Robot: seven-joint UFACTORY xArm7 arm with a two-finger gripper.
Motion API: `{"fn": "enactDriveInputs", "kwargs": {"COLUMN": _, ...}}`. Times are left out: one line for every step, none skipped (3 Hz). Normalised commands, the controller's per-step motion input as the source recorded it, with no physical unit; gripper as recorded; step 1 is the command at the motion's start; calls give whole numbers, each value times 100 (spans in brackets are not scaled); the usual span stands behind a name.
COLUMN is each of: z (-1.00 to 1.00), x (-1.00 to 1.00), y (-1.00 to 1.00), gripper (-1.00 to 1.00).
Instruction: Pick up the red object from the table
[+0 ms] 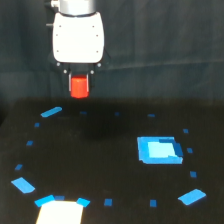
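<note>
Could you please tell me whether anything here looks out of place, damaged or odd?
Nothing stands out. The end effector holds the red block above the black table; nothing looks damaged or spilled.

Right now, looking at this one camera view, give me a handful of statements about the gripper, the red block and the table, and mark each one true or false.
1. The red object sits between the fingers of the gripper. True.
2. The red object rests on the table. False: it is held up above the surface.
3. The blue rectangle lies toward the exterior view's right. True.
4. The white patch lies directly under the gripper. False: it is at the table's near edge.
</note>
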Motion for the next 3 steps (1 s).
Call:
{"fn": "enactDriveInputs", "kwargs": {"z": -25, "x": 25, "y": 19, "gripper": -84}}
{"fn": "enactDriveInputs", "kwargs": {"z": -15, "x": 48, "y": 11, "gripper": -100}}
{"fn": "enactDriveInputs", "kwargs": {"z": 66, "x": 30, "y": 22, "gripper": -100}}
